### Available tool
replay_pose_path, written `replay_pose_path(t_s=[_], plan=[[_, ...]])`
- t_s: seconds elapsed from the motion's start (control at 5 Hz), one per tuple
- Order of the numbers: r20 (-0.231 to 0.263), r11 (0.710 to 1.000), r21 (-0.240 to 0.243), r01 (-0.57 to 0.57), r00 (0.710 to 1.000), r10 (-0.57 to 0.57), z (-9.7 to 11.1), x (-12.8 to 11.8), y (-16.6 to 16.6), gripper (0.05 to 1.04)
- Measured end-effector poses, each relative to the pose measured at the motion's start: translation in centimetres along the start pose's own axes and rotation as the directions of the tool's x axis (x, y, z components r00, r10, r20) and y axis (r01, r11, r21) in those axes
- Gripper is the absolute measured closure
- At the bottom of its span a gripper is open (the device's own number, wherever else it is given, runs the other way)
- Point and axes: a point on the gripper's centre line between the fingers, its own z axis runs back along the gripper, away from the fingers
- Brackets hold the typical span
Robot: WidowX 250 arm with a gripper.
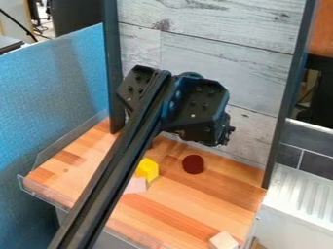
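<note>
Dark red disc (pixel 194 164) sits on counter (pixel 214 194), nearest end effector (pixel 211 132), just below it in view. Yellow block (pixel 148 169) lower left of it. Can't tell if it's spread or closed. Disc looks light, stiff; best hold: opposite edges.

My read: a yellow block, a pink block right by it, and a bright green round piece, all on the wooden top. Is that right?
Not quite: the round piece is dark red, not green, as the camera view shows. The yellow block, the pink block right by it and the wooden top are as you say.
</note>
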Motion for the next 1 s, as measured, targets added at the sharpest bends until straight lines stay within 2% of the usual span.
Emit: replay_pose_path(t_s=[0.2, 0.4, 0.6, 0.8, 1.0], plan=[[-0.009, 1.000, 0.004, 0.013, 1.000, -0.013, 0.5, -0.6, 0.3, 0.149], [-0.016, 0.997, -0.043, 0.064, 0.998, -0.065, 2.7, -1.7, 0.4, 0.072], [-0.056, 0.999, -0.041, 0.030, 0.998, -0.033, 3.2, 1.0, 0.4, 0.077], [-0.240, 0.995, -0.064, 0.074, 0.967, -0.088, 3.4, 2.7, 0.3, 0.082], [-0.491, 0.974, -0.113, 0.196, 0.841, -0.226, 3.5, 2.0, 0.8, 0.082]])
